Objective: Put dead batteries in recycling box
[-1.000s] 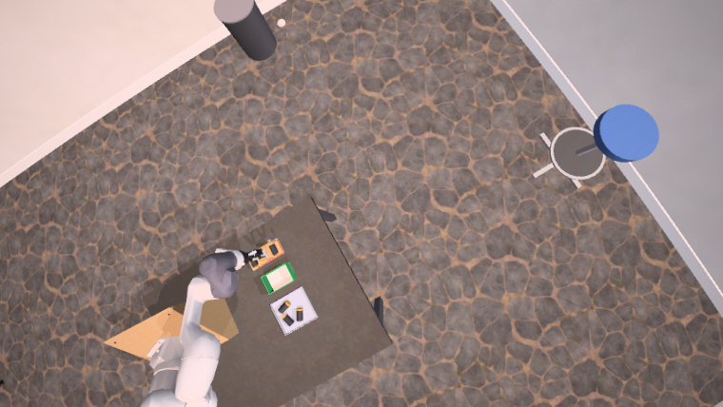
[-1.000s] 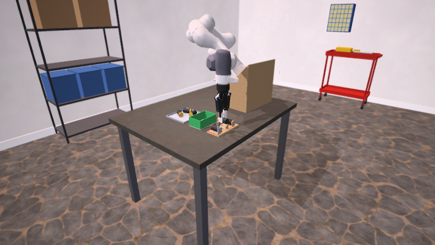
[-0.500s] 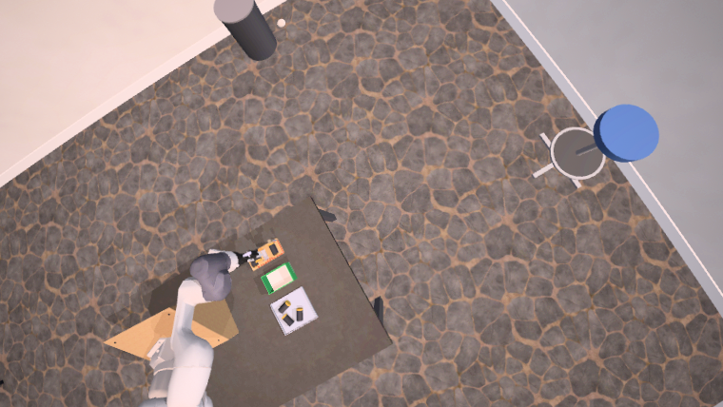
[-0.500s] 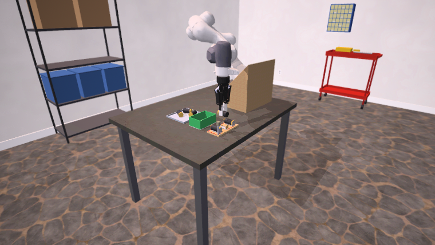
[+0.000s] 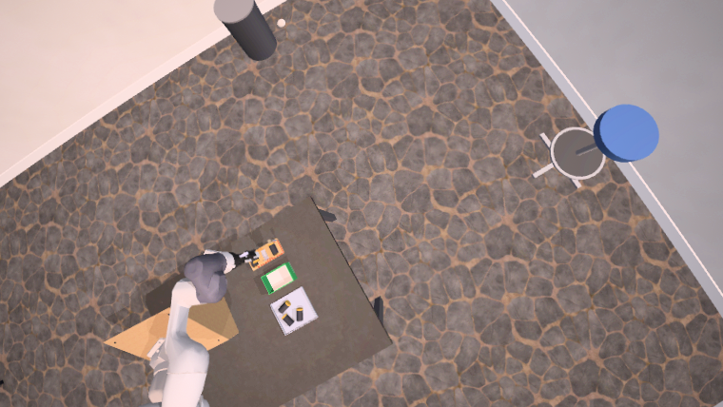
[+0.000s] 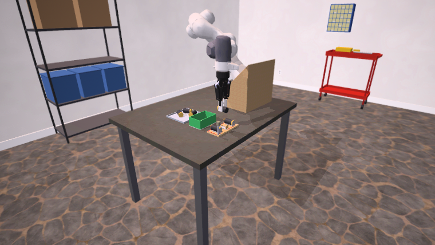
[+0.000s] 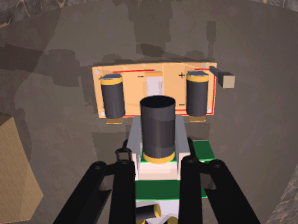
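My gripper [image 5: 247, 257] [image 6: 222, 107] [image 7: 158, 126] is shut on a dark battery with a yellow end [image 7: 158, 122], held above the table beside the orange circuit board [image 6: 225, 131] [image 7: 135, 90]. Two batteries sit on the board, one at the left [image 7: 114, 98] and one at the right [image 7: 197, 96]; the middle slot between them is empty. The post's small beige block [image 7: 228, 81] [image 6: 218, 122] at the board's end shows no clear glow. The green box [image 5: 265, 284] [image 6: 199, 122] stands upright with no battery visible inside. Three batteries lie on the white tray [image 5: 305, 298] [image 6: 174, 117].
A tall tan panel [image 5: 217, 323] [image 6: 260, 86] [image 7: 17, 175] stands on the table near the arm. The green box lies between the board and the tray. A shelf rack [image 6: 51, 65] and a red cart [image 6: 343, 90] stand away from the table.
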Tool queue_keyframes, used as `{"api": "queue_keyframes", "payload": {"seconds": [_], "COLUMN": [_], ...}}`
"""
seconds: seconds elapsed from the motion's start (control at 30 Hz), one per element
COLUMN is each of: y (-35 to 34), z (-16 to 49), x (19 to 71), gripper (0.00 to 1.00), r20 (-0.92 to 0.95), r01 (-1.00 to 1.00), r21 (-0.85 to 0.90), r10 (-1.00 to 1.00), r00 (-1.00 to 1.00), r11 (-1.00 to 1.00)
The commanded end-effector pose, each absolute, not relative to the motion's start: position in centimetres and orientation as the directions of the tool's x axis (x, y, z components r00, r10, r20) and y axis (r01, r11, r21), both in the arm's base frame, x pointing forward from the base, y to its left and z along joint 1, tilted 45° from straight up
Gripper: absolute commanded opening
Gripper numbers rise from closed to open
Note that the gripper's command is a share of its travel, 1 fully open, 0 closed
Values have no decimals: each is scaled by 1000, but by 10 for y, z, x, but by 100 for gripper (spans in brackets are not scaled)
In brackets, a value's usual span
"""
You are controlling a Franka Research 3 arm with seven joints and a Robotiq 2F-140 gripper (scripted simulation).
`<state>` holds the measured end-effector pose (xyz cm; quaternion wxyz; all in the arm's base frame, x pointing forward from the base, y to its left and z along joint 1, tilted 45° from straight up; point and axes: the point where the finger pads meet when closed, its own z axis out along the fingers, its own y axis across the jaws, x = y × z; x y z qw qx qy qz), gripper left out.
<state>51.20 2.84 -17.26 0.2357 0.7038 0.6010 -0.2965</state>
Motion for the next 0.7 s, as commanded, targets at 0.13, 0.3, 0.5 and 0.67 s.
{"api": "queue_keyframes", "payload": {"seconds": [0.13,0.3,0.5,0.67], "y": [29,29,19,-9], "z": [-173,-173,-164,-138], "x": [509,509,510,514], "gripper": [16,16,16,16], "r20": [-702,-702,-702,-702], "r01": [986,986,986,986], "r21": [-39,-39,-39,-39], "r10": [707,707,707,707], "r00": [87,87,87,87], "r11": [-161,-161,-161,-161]}}
